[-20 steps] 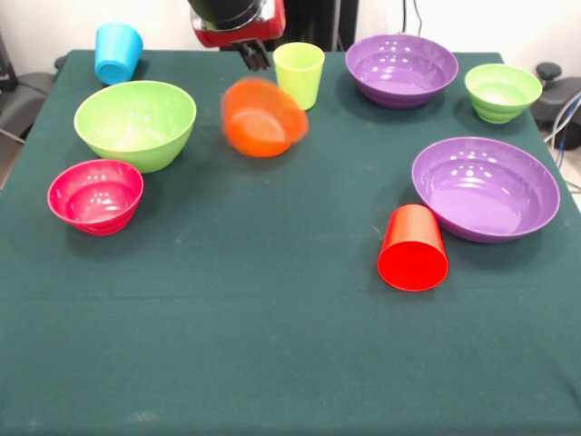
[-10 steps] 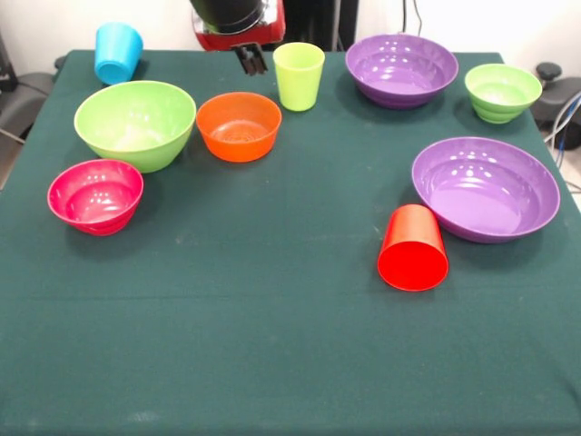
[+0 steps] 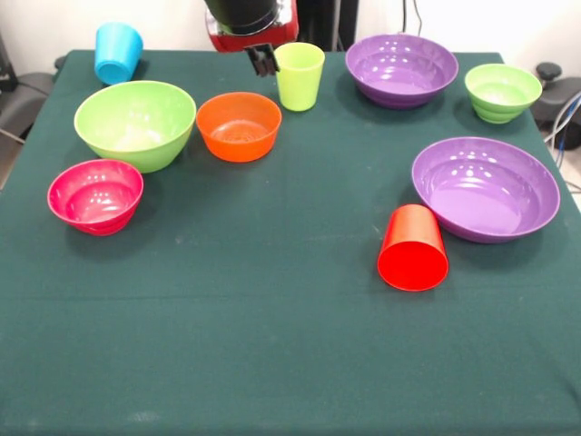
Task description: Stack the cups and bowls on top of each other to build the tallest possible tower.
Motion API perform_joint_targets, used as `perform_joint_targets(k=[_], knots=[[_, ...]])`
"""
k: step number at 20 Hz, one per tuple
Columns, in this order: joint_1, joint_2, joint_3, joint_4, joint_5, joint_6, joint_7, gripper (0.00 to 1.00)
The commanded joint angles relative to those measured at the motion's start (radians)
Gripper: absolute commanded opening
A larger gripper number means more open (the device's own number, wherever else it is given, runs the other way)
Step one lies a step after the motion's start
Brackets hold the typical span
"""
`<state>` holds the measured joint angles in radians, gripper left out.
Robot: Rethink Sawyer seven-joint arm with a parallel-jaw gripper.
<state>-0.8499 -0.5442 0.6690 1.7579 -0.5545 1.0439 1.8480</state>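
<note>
My gripper (image 3: pixel 263 60) hangs at the table's far side, just left of the upright lime green cup (image 3: pixel 300 76) and above and behind the orange bowl (image 3: pixel 239 125). It is empty, its jaws slightly apart. The orange bowl stands upright next to the large lime green bowl (image 3: pixel 134 123). The pink bowl (image 3: pixel 95 195) sits in front of those. The sky blue cup (image 3: pixel 118 53) lies on its side at the far left. The red cup (image 3: pixel 413 247) lies on its side by the near purple bowl (image 3: pixel 486 188). The other purple bowl (image 3: pixel 401 68) and the small green bowl (image 3: pixel 502 91) are far right. No stacked tower shows. The orange cup is out of view.
Everything rests on a dark green tablecloth (image 3: pixel 272 345). The arm's red and black body (image 3: pixel 250 23) reaches in at the top edge. Black equipment and cables (image 3: pixel 563 100) lie beyond the table's right edge.
The orange bowl was in mid-air, tilted and blurred under the gripper; it has dropped and settled upright on the cloth. The gripper has shifted slightly right toward the lime green cup.
</note>
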Motion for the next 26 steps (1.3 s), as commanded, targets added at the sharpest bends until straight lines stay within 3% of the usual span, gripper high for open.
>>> perform_joint_targets(k=[1, 6, 10, 11, 17, 22, 26], knots=[[0.043, 0.019, -0.019, -0.037, -0.081, -0.106, -0.075, 0.00], [0.090, -0.059, -0.074, -0.023, -0.110, -0.125, 0.039, 0.00], [0.103, -0.064, -0.094, -0.026, -0.109, -0.150, 0.042, 0.00], [0.115, -0.066, -0.111, -0.031, -0.104, -0.167, 0.032, 1.00], [0.155, -0.079, -0.138, -0.054, -0.142, -0.217, 0.043, 1.00], [0.222, -0.156, -0.193, -0.058, -0.209, -0.287, 0.123, 1.00], [0.258, -0.161, -0.227, -0.078, -0.208, -0.292, 0.142, 1.00]])
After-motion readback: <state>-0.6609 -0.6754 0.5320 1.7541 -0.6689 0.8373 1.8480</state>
